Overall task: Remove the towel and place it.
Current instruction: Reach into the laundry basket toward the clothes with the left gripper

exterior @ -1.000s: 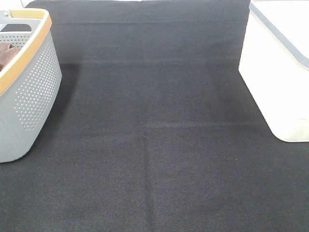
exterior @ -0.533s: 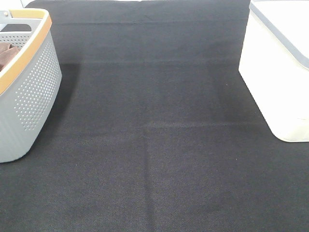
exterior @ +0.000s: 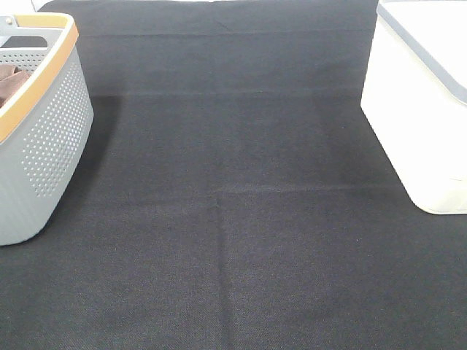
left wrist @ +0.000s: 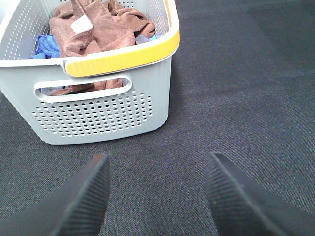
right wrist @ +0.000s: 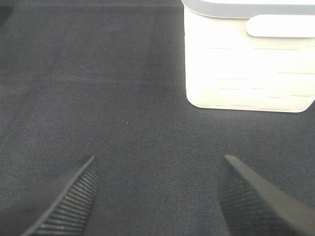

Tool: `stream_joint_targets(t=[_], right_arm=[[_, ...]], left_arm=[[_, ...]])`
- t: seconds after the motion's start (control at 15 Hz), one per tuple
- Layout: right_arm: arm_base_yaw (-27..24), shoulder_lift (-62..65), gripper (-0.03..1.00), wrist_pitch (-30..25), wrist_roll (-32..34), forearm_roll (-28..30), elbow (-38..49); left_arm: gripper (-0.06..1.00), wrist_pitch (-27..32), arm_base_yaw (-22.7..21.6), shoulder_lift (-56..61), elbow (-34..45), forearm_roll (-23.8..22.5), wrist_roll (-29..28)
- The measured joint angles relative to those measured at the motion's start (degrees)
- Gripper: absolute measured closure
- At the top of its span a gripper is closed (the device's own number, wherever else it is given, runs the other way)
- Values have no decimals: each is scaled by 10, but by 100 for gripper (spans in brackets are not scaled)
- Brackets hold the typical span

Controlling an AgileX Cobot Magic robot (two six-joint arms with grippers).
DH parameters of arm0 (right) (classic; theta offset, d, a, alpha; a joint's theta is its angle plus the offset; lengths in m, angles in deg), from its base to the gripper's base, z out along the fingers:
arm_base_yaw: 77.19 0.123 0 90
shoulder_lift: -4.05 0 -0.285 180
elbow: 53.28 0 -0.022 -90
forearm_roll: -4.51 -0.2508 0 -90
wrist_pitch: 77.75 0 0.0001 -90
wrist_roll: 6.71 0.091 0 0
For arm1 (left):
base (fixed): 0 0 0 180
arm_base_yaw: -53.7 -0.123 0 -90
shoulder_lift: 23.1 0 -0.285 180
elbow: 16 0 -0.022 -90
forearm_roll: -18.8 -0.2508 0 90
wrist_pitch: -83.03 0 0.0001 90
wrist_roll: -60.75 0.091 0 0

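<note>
Black cloth [exterior: 233,219] underlies the left pincer [left wrist: 156,158] and right pincer [right wrist: 160,160], both spread wide, empty.

Quick tally — one grey basket [left wrist: 98,118] holding one rust-brown towel [left wrist: 103,29] and one blue cloth [left wrist: 47,46]; one white bin [right wrist: 246,64]; one black mat [exterior: 233,219]; two grippers — left gripper [left wrist: 156,164], right gripper [right wrist: 158,164].
</note>
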Motion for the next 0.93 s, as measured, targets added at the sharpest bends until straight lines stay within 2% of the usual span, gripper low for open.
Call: stream_joint_targets(t=[0.93], right_arm=[[0,0,31,0,0,0,0]], left_arm=[[38,0,0,0,0,0,0]])
